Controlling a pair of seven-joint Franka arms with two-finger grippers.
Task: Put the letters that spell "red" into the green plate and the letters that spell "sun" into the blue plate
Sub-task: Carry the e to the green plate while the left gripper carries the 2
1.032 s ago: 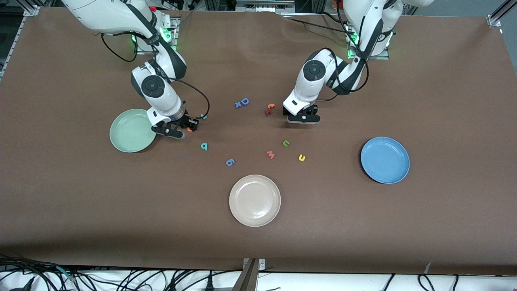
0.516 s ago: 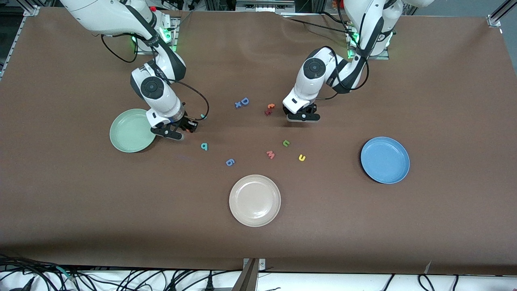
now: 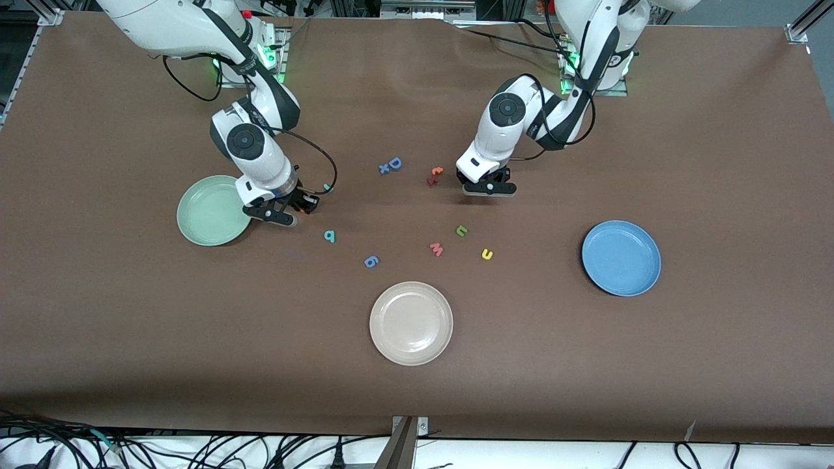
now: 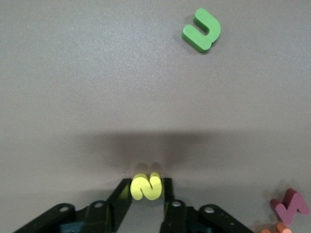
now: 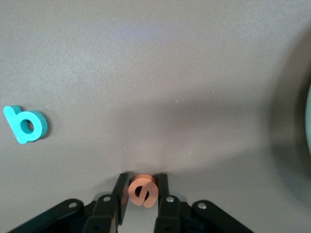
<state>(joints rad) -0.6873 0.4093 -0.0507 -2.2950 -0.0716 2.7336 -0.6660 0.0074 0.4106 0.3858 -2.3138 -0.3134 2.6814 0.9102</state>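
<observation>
Green plate [image 3: 213,210] at right arm's end. Right gripper [image 3: 301,204] just beside it, clamped on orange e [image 5: 143,190]. Teal r [image 3: 328,188] and teal b [image 3: 330,236] near that plate. Left gripper [image 3: 490,185] closing on yellow s [image 4: 146,186]. Green n [image 3: 461,230] and yellow u [image 3: 487,254] lie toward blue plate [image 3: 621,258].

Three plates [image 3: 410,322]; twelve foam letters [image 3: 436,249]; two arms [image 3: 505,127].
</observation>
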